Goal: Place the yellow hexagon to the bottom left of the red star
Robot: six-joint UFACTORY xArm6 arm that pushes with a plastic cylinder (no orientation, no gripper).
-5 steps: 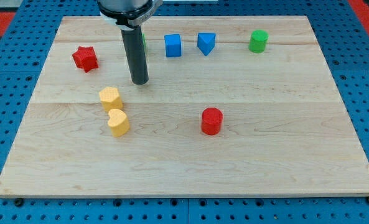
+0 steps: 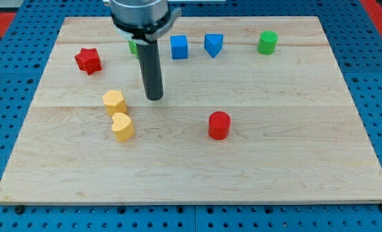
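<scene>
The yellow hexagon point(image 2: 114, 102) sits left of the board's middle. A yellow heart point(image 2: 122, 127) touches it just below and to the right. The red star point(image 2: 88, 60) lies at the upper left, well above and left of the hexagon. My tip point(image 2: 154, 97) stands on the board to the right of the hexagon, a short gap away, at about its height.
A blue cube point(image 2: 179, 47), a blue triangular block point(image 2: 213, 44) and a green cylinder point(image 2: 267, 42) line the top of the wooden board point(image 2: 294, 154). A green block point(image 2: 133, 46) shows partly behind the rod. A red cylinder point(image 2: 219, 125) stands right of centre.
My tip has moved a little to the right and toward the view's bottom. No block has moved.
</scene>
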